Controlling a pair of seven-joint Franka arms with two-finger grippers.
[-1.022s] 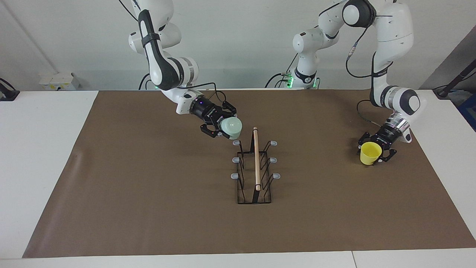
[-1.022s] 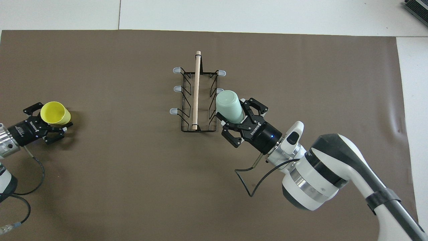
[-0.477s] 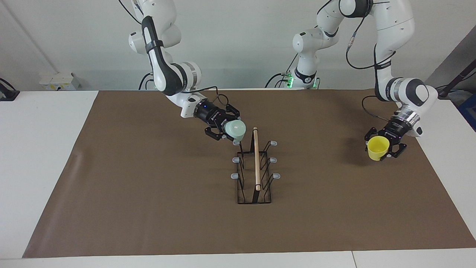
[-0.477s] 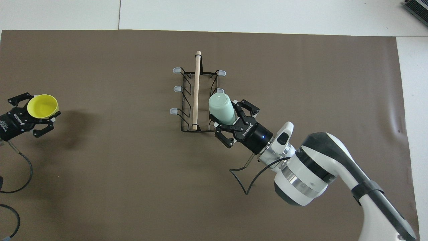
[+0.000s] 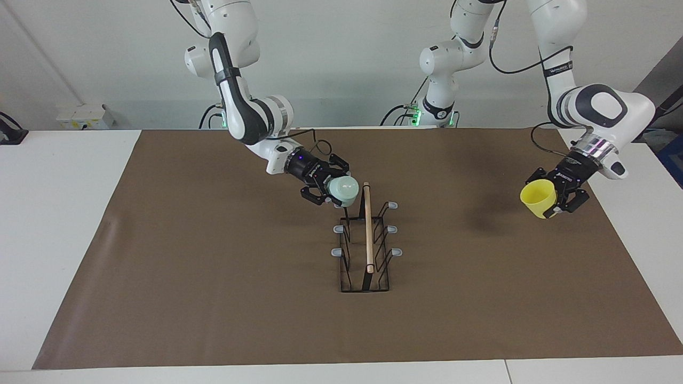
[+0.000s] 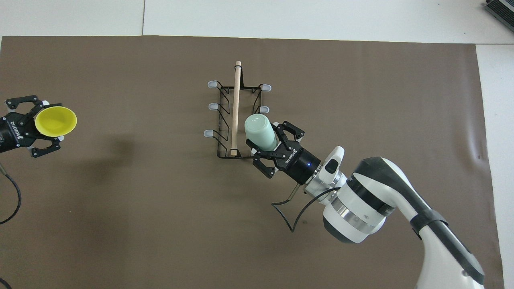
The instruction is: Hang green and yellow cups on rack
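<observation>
Right jaws: I'm pinching the green cup (image 5: 343, 191) in the right gripper (image 5: 326, 193), now carried in over the rack's (image 5: 366, 242) prong nearest the robots, frame centre.
Left jaws: the left gripper (image 5: 555, 196) is clamping the yellow cup (image 5: 539, 198), now lifted off the bench (image 5: 213, 277) at frame right, mouth tipped outward.
Meaning: I'm judging the green hang is close; yellow is queued.
Cups: smooth tapered plastic, no handles.
Rack: thin black wire, pale wooden dowel (image 5: 367, 226), grey-capped prongs.
Bench: matte brown sheet.
</observation>
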